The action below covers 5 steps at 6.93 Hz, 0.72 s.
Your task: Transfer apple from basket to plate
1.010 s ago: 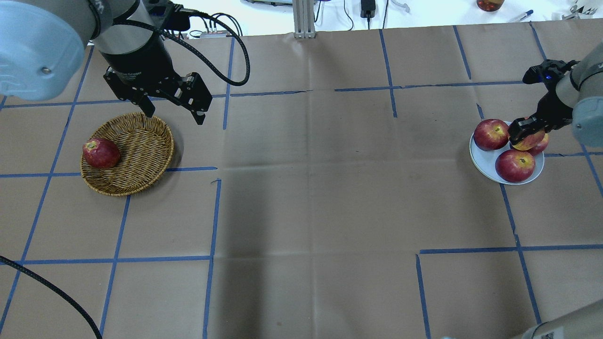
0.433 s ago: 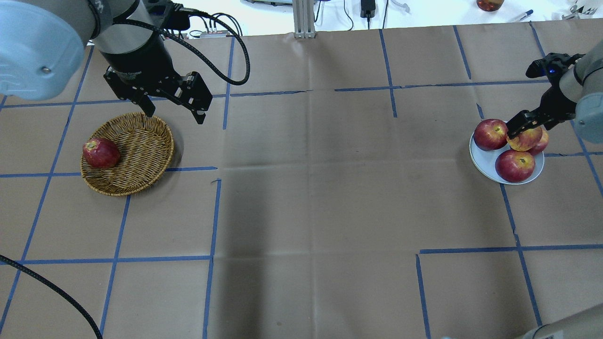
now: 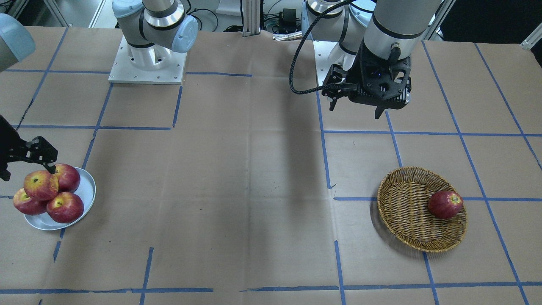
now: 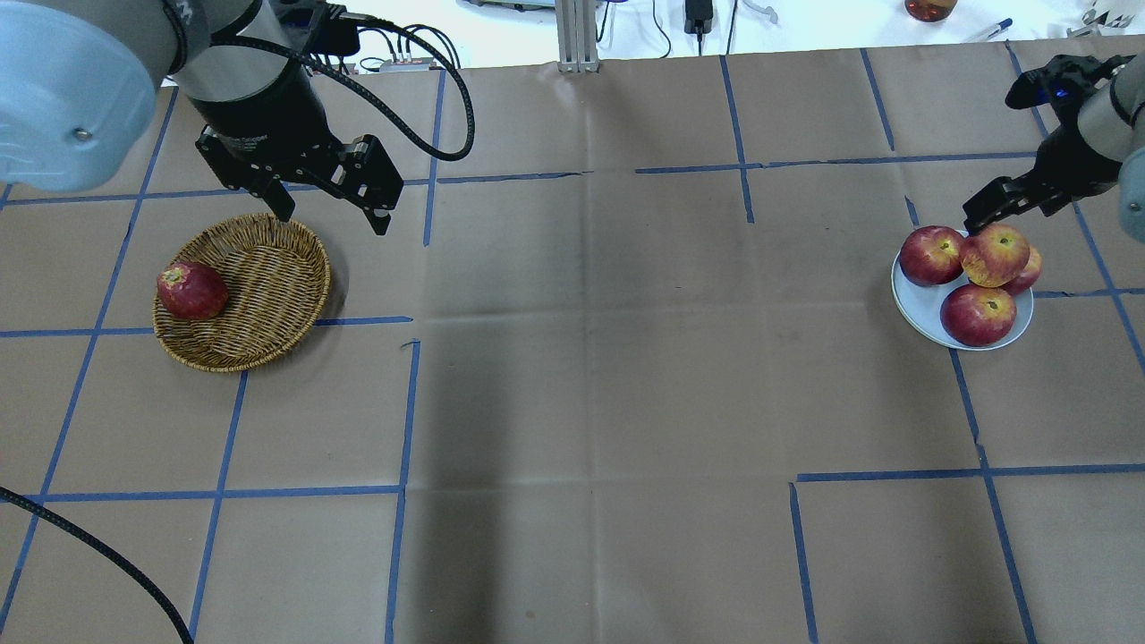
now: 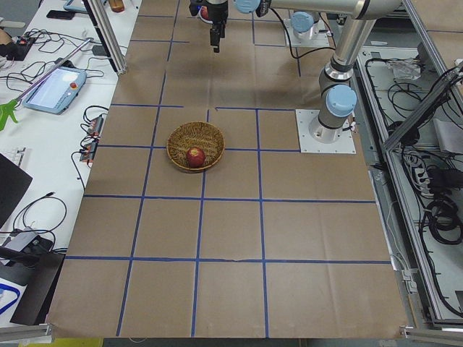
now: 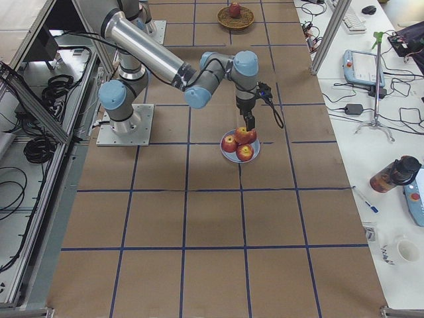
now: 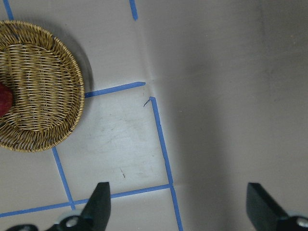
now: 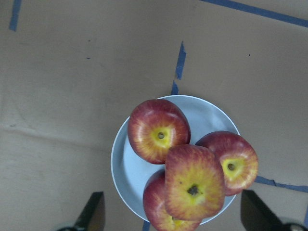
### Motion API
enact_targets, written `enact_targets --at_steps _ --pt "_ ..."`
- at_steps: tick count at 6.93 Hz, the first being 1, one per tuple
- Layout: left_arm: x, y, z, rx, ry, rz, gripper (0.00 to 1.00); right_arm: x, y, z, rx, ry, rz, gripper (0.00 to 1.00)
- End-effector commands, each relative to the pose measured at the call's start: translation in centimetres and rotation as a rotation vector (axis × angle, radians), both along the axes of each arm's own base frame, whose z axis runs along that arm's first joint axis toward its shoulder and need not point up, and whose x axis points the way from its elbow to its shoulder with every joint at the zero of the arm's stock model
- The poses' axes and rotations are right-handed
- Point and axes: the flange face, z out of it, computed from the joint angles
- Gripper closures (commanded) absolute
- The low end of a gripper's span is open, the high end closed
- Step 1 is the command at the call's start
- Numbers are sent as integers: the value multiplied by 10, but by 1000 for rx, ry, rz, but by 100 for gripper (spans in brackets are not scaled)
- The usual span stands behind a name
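The yellow-streaked apple (image 4: 993, 255) rests on top of three darker red apples on the pale plate (image 4: 921, 309) at the table's right. It also shows in the right wrist view (image 8: 194, 182) and the front view (image 3: 41, 185). My right gripper (image 4: 997, 219) is open and empty, hovering just above and behind the apple, with its fingers apart in the right wrist view (image 8: 173, 214). The wicker basket (image 4: 268, 286) sits at the left and holds one dark red apple (image 4: 190, 291). My left gripper (image 4: 333, 219) is open and empty high above bare table to the right of the basket.
Blue tape lines cross the brown paper table. The arms' base plates (image 3: 148, 63) stand at the robot's side. A pen (image 4: 993, 29) and a bottle (image 4: 930, 9) lie beyond the far edge.
My right gripper has let go of the streaked apple and risen up and away from the plate. The apple stays on top of the pile. The left arm has not moved.
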Motion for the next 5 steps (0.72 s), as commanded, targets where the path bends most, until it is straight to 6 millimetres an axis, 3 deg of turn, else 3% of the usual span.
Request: enact_targets --at_steps 1,3,5 --pt "0 1 1 -2 2 -1 1 65 17 73 51 -28 -93 0" --pt "0 -2 -2 4 1 8 1 137 43 96 90 -51 -205 0" --pt "0 -3 -4 8 2 13 1 189 66 108 104 -56 -262 0"
